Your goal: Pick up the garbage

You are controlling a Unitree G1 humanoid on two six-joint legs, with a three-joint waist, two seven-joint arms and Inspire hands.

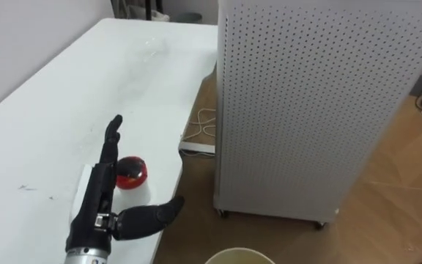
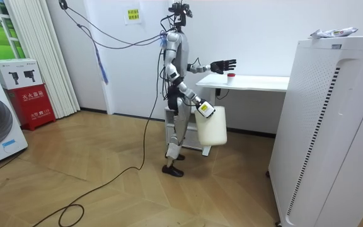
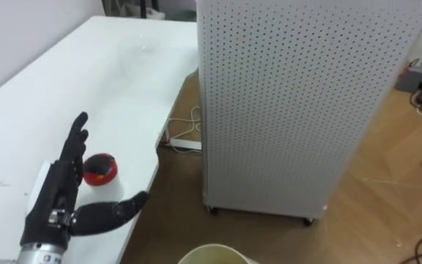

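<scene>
The red garbage (image 1: 132, 172) was not yet lifted from the surface (image 1: 50, 110), the left robot hand (image 1: 100, 199) being held spread just beside it.

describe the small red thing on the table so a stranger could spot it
Find the long white table beside the tall perforated white cabinet. Near its close edge, by the open left robot hand, sits a small round red object, the only red thing on that white top.

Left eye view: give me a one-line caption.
Open left hand beside a small red object at the white table's edge, perforated cabinet alongside.
</scene>
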